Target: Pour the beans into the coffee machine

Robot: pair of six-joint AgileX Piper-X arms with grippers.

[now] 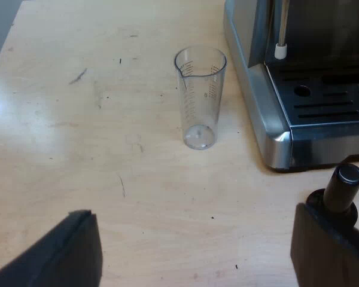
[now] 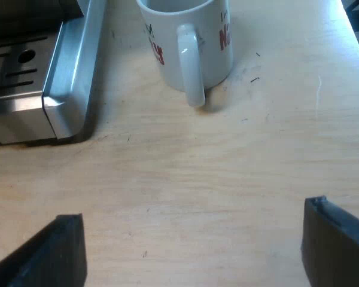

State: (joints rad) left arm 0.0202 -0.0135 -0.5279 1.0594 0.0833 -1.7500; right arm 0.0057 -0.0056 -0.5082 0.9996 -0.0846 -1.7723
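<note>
Left claw (image 1: 191, 218) wide over table (image 1: 48, 131), facing upright measuring glass (image 1: 199, 98), right claw (image 2: 192, 212) wide over table, facing mug (image 2: 188, 45)

The pale wooden worktop (image 1: 78, 137) bore small dark scuffs and scratches. On it a clear measuring glass (image 1: 200, 98) stood upright and empty, just beside the steel base of the espresso machine (image 1: 269, 125). A tamper (image 1: 342, 194) with a black knob stood near the machine's front corner. A white mug (image 2: 191, 42) with red lettering stood near the machine, its handle turned to six o'clock in the right wrist view
</note>
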